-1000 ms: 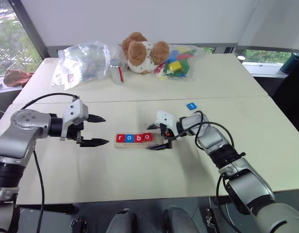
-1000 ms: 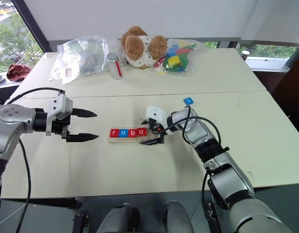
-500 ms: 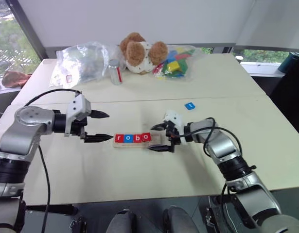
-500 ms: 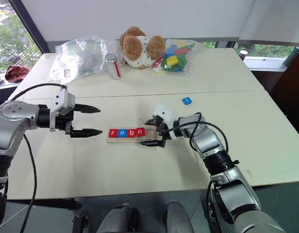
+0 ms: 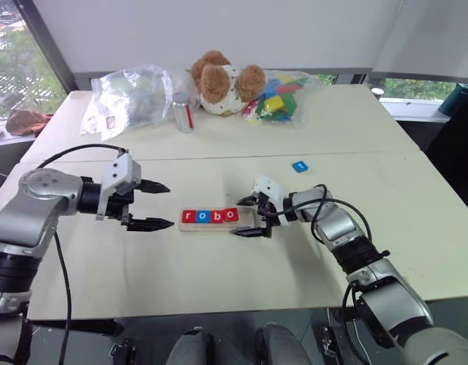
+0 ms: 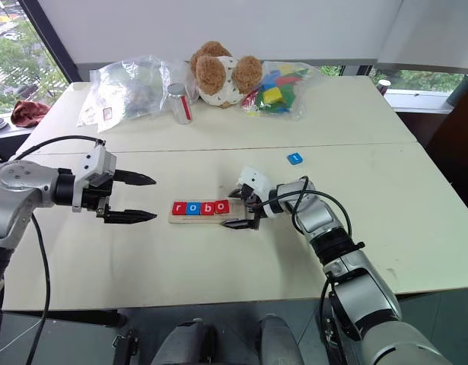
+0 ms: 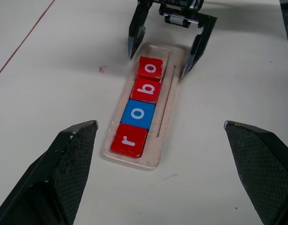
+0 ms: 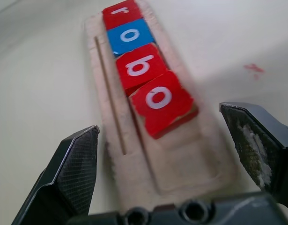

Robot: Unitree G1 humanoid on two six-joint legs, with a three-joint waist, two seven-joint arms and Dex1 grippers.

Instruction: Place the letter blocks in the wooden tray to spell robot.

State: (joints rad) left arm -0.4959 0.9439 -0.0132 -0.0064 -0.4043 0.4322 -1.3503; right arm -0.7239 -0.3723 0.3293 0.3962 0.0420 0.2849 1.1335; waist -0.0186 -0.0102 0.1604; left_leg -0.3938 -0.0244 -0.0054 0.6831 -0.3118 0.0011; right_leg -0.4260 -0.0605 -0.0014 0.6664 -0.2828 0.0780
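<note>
The wooden tray [image 5: 211, 228] lies at mid-table with four letter blocks in its groove: red r [image 5: 189, 217], blue o [image 5: 202, 217], red b [image 5: 216, 216] and red o [image 8: 160, 101], the last one sitting slightly skewed. A blue t block [image 5: 299, 166] lies loose on the table, farther back and to the right. My right gripper [image 5: 240, 217] is open, its fingers straddling the tray's right end without gripping anything. My left gripper [image 5: 170, 204] is open just left of the tray and holds nothing.
At the back stand a teddy bear [image 5: 222, 82], a clear bag of coloured blocks [image 5: 275, 97], another clear bag [image 5: 131, 95] and a metal can [image 5: 183, 112]. A pink cloth [image 5: 28, 120] lies at the far left edge.
The right wrist has rolled a little at the tray's right end. The blocks, the tray and the left gripper stand as before.
</note>
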